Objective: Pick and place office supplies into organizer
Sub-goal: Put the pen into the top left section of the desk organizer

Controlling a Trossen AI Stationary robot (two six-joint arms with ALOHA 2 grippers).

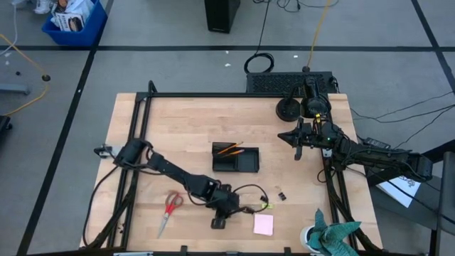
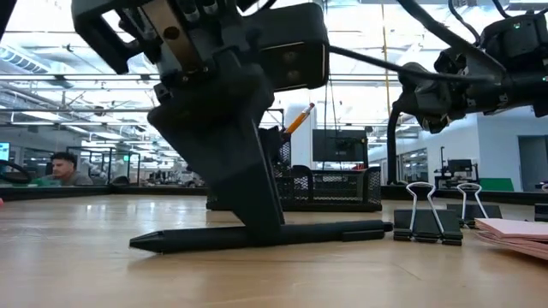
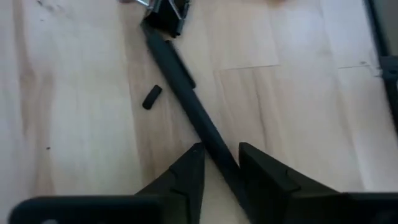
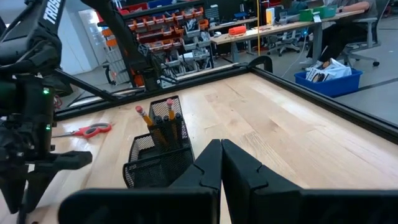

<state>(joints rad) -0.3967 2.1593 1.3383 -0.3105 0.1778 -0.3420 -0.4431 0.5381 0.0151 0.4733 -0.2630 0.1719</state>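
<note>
A black pen (image 3: pixel 180 78) (image 2: pixel 317 233) lies flat on the wood table. My left gripper (image 3: pixel 221 158) (image 1: pixel 234 208) is down on it, closing on its shaft. Black binder clips (image 2: pixel 428 224) (image 1: pixel 283 194) stand past the pen's far end. Red-handled scissors (image 1: pixel 169 208), a pink sticky pad (image 1: pixel 263 225) and a small yellow pad (image 1: pixel 268 206) lie near the table's near edge. The black mesh organizer (image 1: pixel 236 158) (image 4: pixel 158 155) holds orange pencils (image 4: pixel 146 117). My right gripper (image 4: pixel 221 162) (image 1: pixel 300 146) hovers shut to the right of the organizer. My left gripper has the pen's shaft (image 3: pixel 214 142) between its two fingers, well back from the end by the binder clip. The fingers (image 2: pixel 257 214) come down from above, slanting, and the pen runs askew between them. Its whole length rests on the table.
A small black loose piece (image 3: pixel 152 98) lies beside the pen. A teal cloth (image 1: pixel 334 235) sits at the near right corner. A black thing with round discs (image 1: pixel 298 99) stands at the far right edge. Bare wood stretches over the table's left and far parts.
</note>
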